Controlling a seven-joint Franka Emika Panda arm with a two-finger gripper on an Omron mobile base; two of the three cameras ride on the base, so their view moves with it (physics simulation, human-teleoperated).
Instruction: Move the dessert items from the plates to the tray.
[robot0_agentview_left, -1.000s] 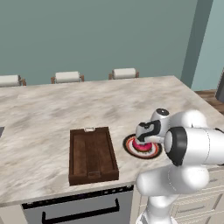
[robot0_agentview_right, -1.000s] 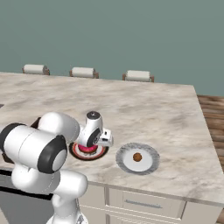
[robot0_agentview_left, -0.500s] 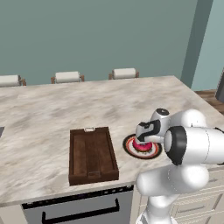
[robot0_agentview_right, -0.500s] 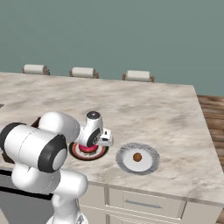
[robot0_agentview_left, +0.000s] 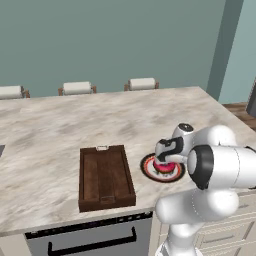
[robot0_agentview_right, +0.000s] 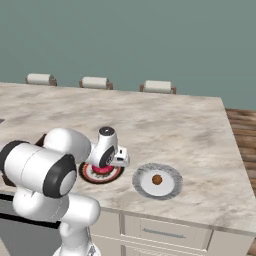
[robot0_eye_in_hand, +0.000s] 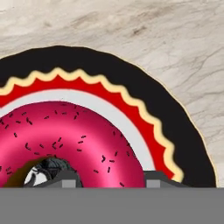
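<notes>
Hand view, nearest first: gripper (robot0_eye_in_hand: 113, 178) low over the pink-frosted doughnut (robot0_eye_in_hand: 74, 140), one finger tip at about 7 o'clock near the ring's hole, the other at about 5 o'clock outside the ring's outer edge. The jaws look closed on one side of the ring, pinching it.

The doughnut sits on the patterned plate (robot0_eye_in_hand: 175, 131), black rim, red band with pale zigzag, white centre.

Left base view: the arm is folded down over that plate (robot0_agentview_left: 148, 169), the doughnut (robot0_agentview_left: 165, 167) just visible under the hand. The tray (robot0_agentview_left: 105, 176) lies just beside the plate at 9 o'clock, apart from it, nothing in it.

Right base view: the pale plate (robot0_agentview_right: 170, 187) lies at 3 o'clock of the patterned one (robot0_agentview_right: 92, 175), the small brown lump (robot0_agentview_right: 157, 179) at its centre, untouched. Beyond, marble counter (robot0_agentview_right: 165, 120) and three stools along the far edge.

Judgement: first pick under way, the doughnut gripped. Risks:
- Grip takes only one wall of the ring; the doughnut could tilt or slip on lifting.
- Gripping too low could drag the plate along.
- Short carry toward 9 o'clock; a low lift could catch the tray's raised rim.
</notes>
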